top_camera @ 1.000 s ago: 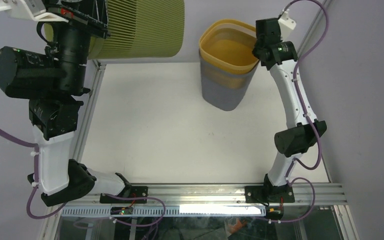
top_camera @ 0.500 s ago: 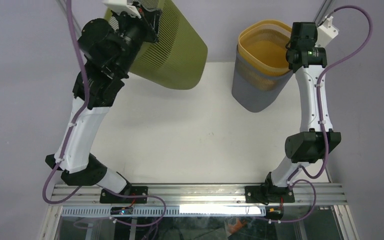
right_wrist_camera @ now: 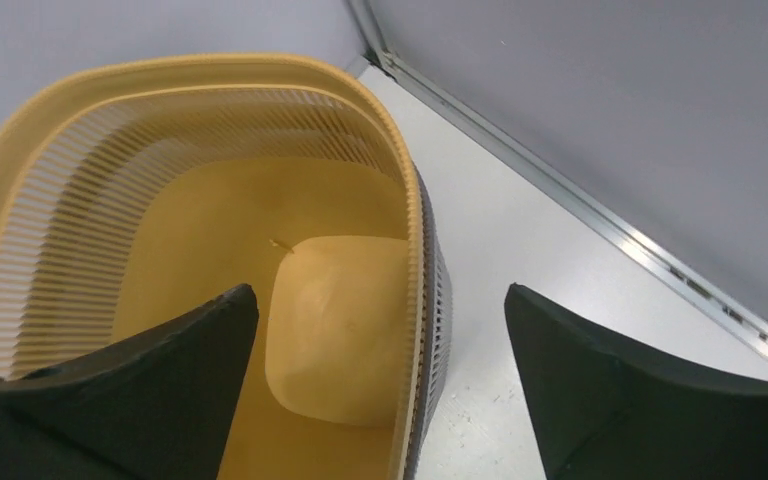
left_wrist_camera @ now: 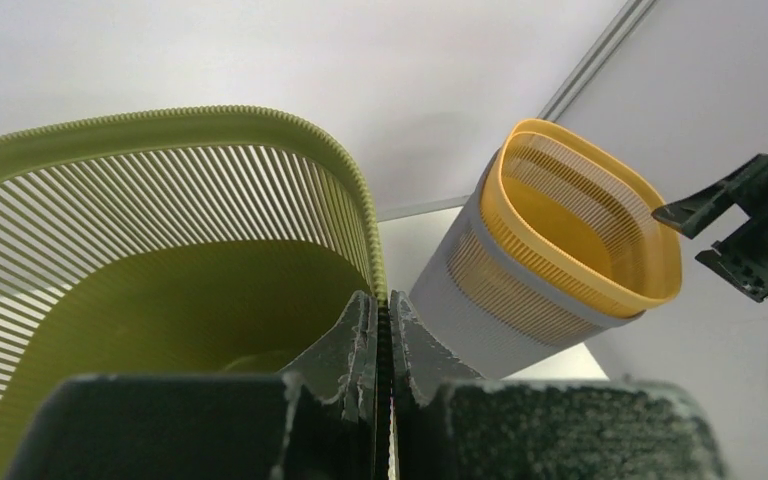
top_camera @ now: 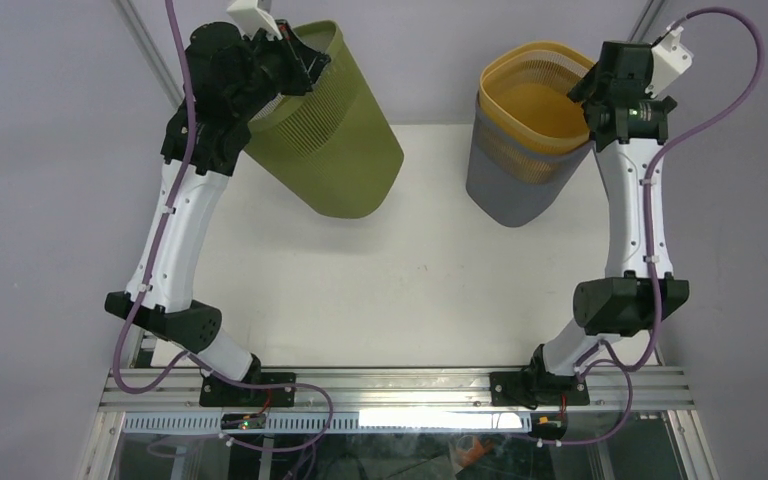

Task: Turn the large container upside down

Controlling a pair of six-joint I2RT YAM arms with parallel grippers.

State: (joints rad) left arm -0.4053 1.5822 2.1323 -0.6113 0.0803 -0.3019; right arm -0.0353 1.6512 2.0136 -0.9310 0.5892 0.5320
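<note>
Green bin (top_camera: 335, 150), the bigger one, is at the far left of the tabletop (top_camera: 410, 290). It is tilted hard, with the open mouth up toward the far-left corner and the closed base down toward the tabletop's middle, so it is not inverted. Can't tell whether the base touches the tabletop or hangs just over it. The left claw (top_camera: 307, 63) is clamped on the bin's rim, jaws nearly together with only the slatted wall between them. In the left wrist view the same claw (left_wrist_camera: 381, 305) has one finger (left_wrist_camera: 350, 345) inside the bin and the other outside, the rim pinched at the tips. The bin's inside looks bare in that view, slats along the wall and a solid bottom. At the far right is an orange bin (top_camera: 535, 90) nested inside a grey bin (top_camera: 505, 190), mouth up, with the grey one on the tabletop. The pair is apart from the green bin with bare tabletop between them. The right claw (top_camera: 590, 88) is spread wide at the orange rim's right side. In the right wrist view this claw (right_wrist_camera: 380, 290) straddles the rim, one finger over the orange inside and the other outside past the grey wall. Neither finger grips anything; can't tell if either one touches.
</note>
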